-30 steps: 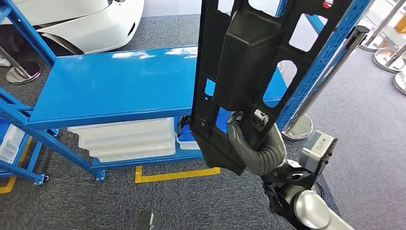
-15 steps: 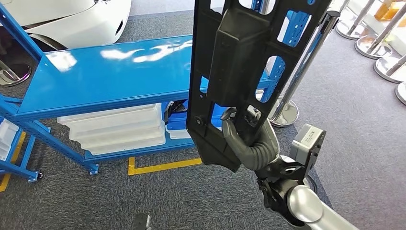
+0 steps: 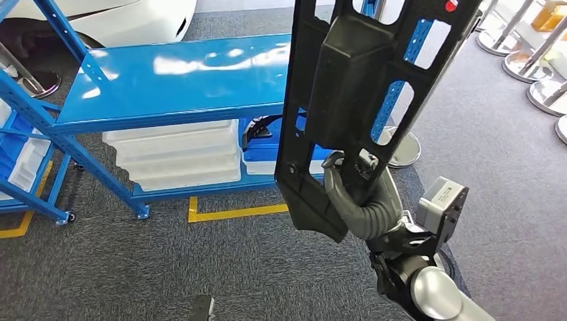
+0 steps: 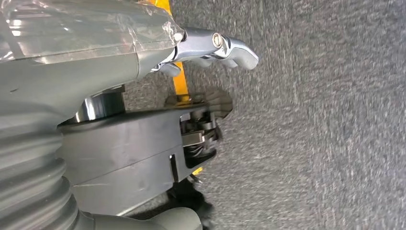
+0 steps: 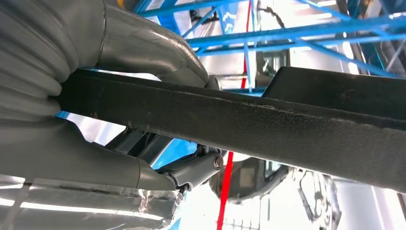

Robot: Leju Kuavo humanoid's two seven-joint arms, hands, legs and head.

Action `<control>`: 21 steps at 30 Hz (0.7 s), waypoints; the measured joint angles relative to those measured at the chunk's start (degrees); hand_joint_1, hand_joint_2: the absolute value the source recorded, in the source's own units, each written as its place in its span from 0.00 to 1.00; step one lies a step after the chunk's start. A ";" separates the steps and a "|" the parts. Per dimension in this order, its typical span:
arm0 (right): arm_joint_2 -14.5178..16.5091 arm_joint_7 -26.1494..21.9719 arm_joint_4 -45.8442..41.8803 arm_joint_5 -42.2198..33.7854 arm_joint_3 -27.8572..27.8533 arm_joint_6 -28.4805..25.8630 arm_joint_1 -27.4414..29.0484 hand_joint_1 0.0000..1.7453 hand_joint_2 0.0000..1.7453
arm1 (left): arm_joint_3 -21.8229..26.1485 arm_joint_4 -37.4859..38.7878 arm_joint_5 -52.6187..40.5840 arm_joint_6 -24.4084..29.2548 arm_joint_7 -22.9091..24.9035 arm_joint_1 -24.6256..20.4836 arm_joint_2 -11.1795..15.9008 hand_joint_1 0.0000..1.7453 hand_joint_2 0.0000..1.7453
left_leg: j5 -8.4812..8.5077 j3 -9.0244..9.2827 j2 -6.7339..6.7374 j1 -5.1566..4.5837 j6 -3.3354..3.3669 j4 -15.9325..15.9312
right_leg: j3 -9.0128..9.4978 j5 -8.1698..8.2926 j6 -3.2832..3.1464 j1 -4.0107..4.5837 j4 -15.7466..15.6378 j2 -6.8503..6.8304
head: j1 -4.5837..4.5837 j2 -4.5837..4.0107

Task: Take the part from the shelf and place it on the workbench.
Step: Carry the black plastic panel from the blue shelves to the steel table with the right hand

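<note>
The right hand (image 3: 361, 194) grips the long black perforated plastic part (image 3: 364, 87) upright at frame centre; it should stay firm and vertical while carried.

Head view bright, even overhead light; white glare patches on the blue shelf (image 3: 180, 80) top. Right wrist view blown out at the bottom, backlit. Left wrist view slightly soft, carpet (image 4: 325, 120) grainy.
</note>
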 joint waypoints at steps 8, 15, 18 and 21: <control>-0.21 0.21 -0.56 0.52 -0.41 -0.66 1.76 1.00 1.00 | -0.57 0.01 -0.84 -0.24 0.04 -0.11 0.02 0.00 1.00 | -8.87 -4.32 -0.73 0.71 -2.48 11.04 | -1.83 1.95 -3.21 0.31 -3.46 0.01 | -1.11 0.00; -0.21 0.14 -0.58 1.27 -0.51 -0.67 2.43 1.00 1.00 | -1.22 0.02 -1.46 -0.24 0.05 -0.39 0.02 0.00 1.00 | -7.99 7.35 -0.37 0.62 -1.37 5.28 | -7.37 6.30 -2.33 0.63 -3.21 -0.01 | -2.64 -0.01; -0.21 0.30 -0.62 2.87 -0.74 -1.36 2.84 1.00 1.00 | -1.41 0.01 -2.00 -0.25 0.04 -0.53 0.01 0.00 1.00 | -9.31 10.46 -0.01 0.05 -0.54 -0.89 | -7.24 7.50 -1.24 0.25 -3.49 -0.81 | -2.52 -0.01; -0.26 0.98 -0.73 4.02 -1.08 -2.10 3.32 1.00 1.00 | -1.49 0.02 -2.35 -0.26 0.16 -0.47 0.00 0.00 1.00 | -7.45 9.66 -0.62 0.01 0.66 -1.79 | -8.23 5.62 -0.36 -0.07 -1.24 -0.70 | -2.33 -0.01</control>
